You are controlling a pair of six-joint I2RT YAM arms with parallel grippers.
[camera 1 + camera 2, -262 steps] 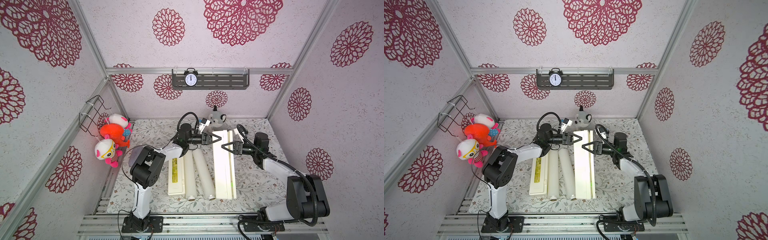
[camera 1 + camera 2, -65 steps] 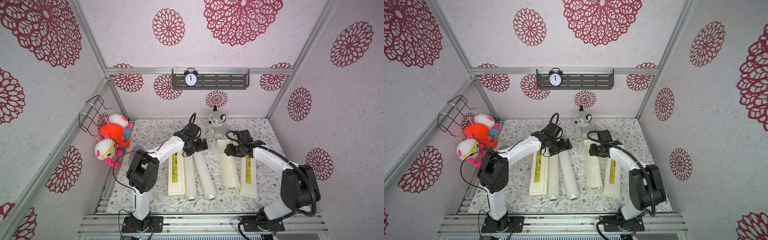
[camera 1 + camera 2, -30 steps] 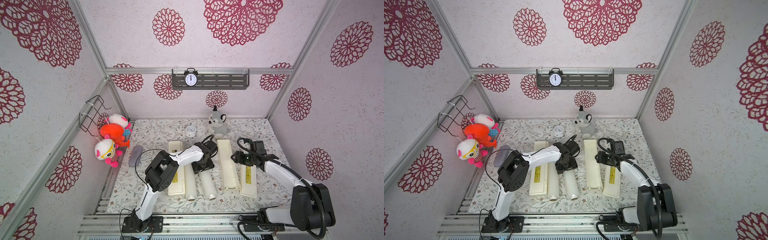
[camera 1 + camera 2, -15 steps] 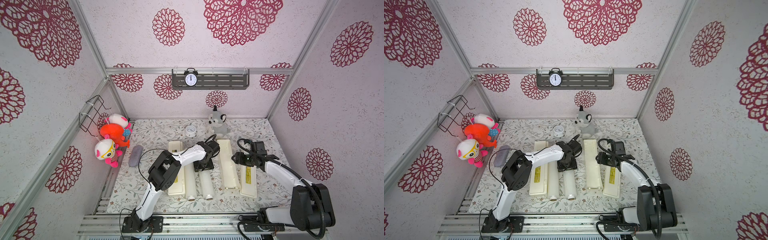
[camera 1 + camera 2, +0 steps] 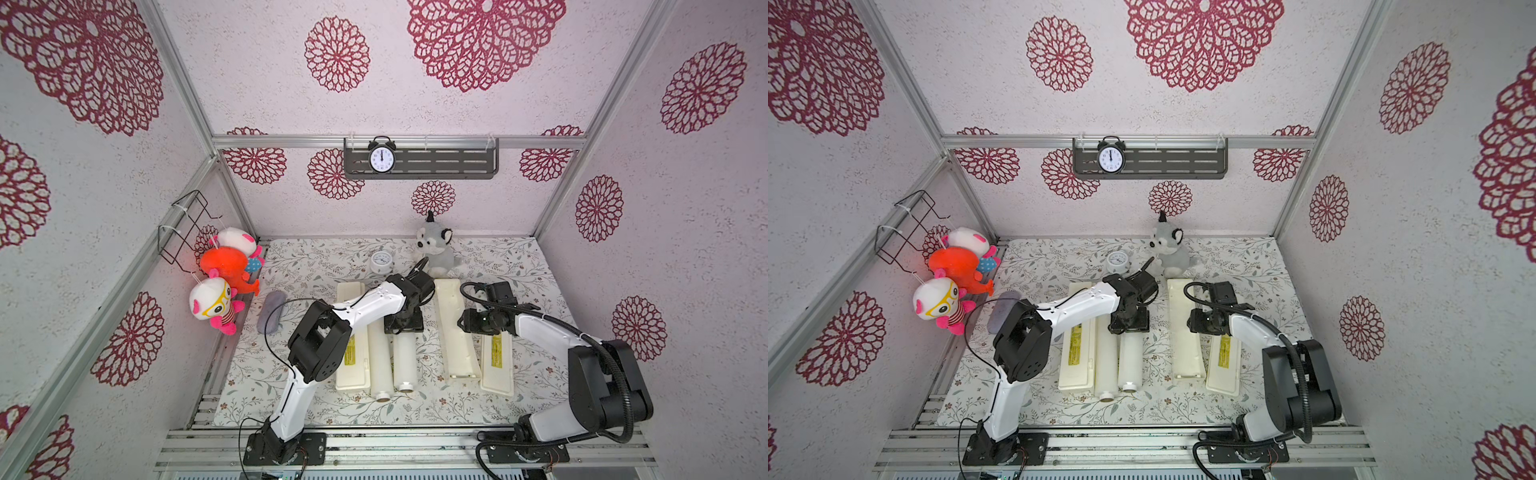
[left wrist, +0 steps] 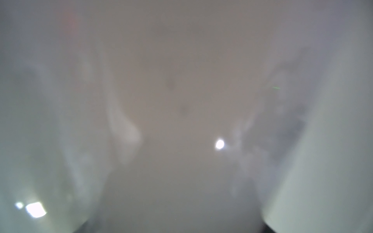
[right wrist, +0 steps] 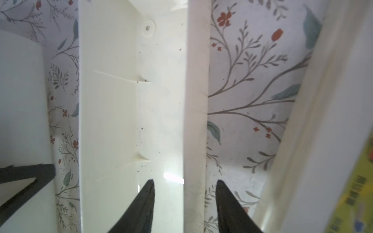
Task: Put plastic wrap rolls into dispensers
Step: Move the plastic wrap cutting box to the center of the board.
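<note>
Two white plastic wrap rolls lie side by side on the floral mat. My left gripper (image 5: 403,324) (image 5: 1128,322) is down over the far part of the right roll (image 5: 405,361) (image 5: 1130,361), shut on it; its wrist view is all blur. The other roll (image 5: 380,365) lies against a closed dispenser (image 5: 353,374) with a yellow label. To the right an open dispenser tray (image 5: 455,345) (image 7: 113,100) stands empty. My right gripper (image 5: 466,322) (image 7: 184,180) is open astride the tray's right wall. The lid (image 5: 496,365) (image 7: 323,100) lies flat beside it.
A grey plush wolf (image 5: 436,249) and a small round white clock (image 5: 381,262) stand at the back of the mat. A grey pouch (image 5: 271,311) lies at the left edge. Plush toys (image 5: 224,270) hang on the left wall.
The right roll has swung from slanted to parallel with the other roll, moving with my left gripper. The right arm has come down to the tray.
</note>
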